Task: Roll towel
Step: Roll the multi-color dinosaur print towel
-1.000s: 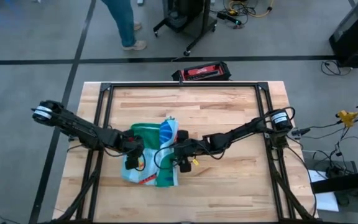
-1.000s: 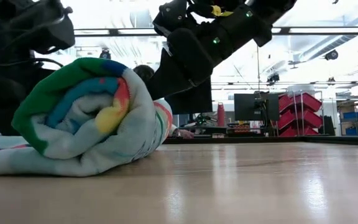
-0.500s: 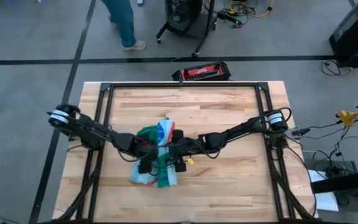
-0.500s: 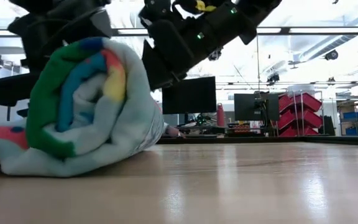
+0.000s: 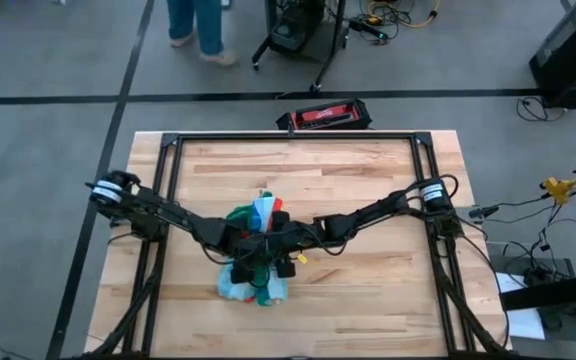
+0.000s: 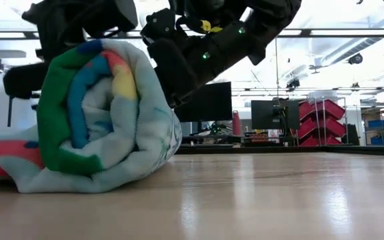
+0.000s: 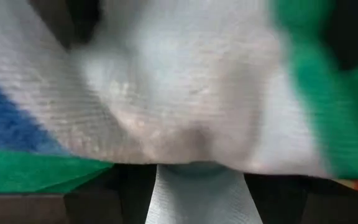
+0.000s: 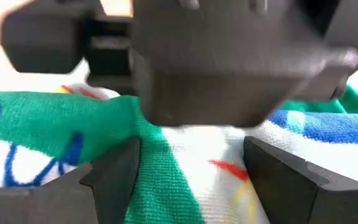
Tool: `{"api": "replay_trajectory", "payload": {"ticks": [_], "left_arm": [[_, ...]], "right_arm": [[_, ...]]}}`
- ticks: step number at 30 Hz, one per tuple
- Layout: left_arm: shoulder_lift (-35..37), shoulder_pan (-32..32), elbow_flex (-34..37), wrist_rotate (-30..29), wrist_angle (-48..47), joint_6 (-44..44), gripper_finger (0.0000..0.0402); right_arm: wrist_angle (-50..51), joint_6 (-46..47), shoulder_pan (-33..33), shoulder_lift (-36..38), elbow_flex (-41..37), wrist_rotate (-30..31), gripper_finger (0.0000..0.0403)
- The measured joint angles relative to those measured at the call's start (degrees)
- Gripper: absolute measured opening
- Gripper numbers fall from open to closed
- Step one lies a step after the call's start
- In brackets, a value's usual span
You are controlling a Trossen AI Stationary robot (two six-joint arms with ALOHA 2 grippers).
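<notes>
Towel (image 5: 255,272) rolled tighter (table-centre)

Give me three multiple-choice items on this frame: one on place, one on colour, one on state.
1. Where on the table is the towel?
A. far right corner
B. left of centre, toward the near edge
C. on the floor

2. Which colour is the outermost band of the spiral at the towel's end in the low view?
A. green
B. black
C. purple

3. What state is the towel in?
A. spread flat
B. folded into a square
C. rolled into a thick coil

Key: 1 B, the high view shows it under both the left gripper and the right gripper; 2 A, a green band wraps the coil; 3 C, the low view shows spiral layers.
</notes>
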State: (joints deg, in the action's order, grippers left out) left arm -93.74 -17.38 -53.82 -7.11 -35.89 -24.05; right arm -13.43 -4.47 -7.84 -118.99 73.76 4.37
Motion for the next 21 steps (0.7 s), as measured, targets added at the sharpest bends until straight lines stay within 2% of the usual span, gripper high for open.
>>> {"api": "replay_trajectory", "payload": {"ticks": [4, 8, 11, 14, 17, 21], "left_arm": [[3.3, -1.0, -0.8, -2.6, -4.0, -1.4, 0.0212], [8.9, -2.0, -0.5, -8.9, -4.6, -2.0, 0.0211], [13.3, -2.6, 1.3, -13.3, 2.6, 0.9, 0.0208], [15.6, -2.6, 4.8, -13.0, 12.4, 4.9, 0.0204], [15.7, -2.5, 8.7, -12.9, 19.0, 7.4, 0.0199], [14.0, -2.3, 13.5, -12.9, 22.6, 8.0, 0.0193]], "right_arm": [[-0.2, 0.1, 0.0, -0.5, 0.0, 0.1, 0.028], [-0.1, 0.3, 0.0, -0.6, 0.0, 0.1, 0.028], [0.0, 0.4, 0.0, -0.6, -0.1, 0.1, 0.0275], [0.0, 0.9, 0.0, -0.6, -0.1, 0.1, 0.0271], [0.0, 1.5, 0.0, -0.7, -0.2, 0.1, 0.0274], [-0.3, 1.5, 0.0, -0.7, -0.2, 0.1, 0.0286]]}}
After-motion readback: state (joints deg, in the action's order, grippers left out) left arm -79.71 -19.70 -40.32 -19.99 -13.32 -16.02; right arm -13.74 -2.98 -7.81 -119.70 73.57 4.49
